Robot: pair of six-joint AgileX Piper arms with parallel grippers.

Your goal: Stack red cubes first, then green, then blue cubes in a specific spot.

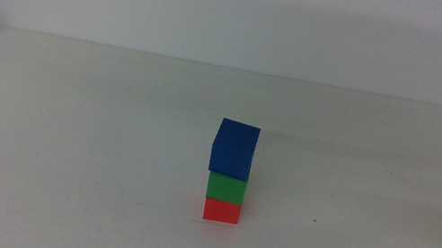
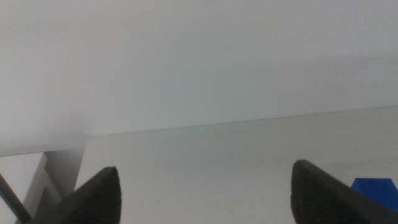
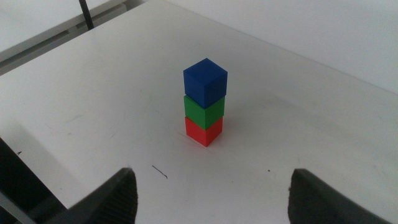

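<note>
Stack stands complete near the desk (image 1: 67,115) centre — red cube (image 1: 222,210) lowest, green (image 1: 226,187) on it, blue cube (image 1: 234,148) at twelve o'clock. Both grippers — left (image 2: 205,190), right (image 3: 211,193) — wait, fingers apart; seemingly nothing remains.

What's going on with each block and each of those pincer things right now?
red block: on the table, bottom of the stack.
green block: resting on the red one.
blue block: on top, free of either pincer.
left pincer: open, holding nothing, back from the stack.
right pincer: open, holding nothing, back from the stack.
</note>
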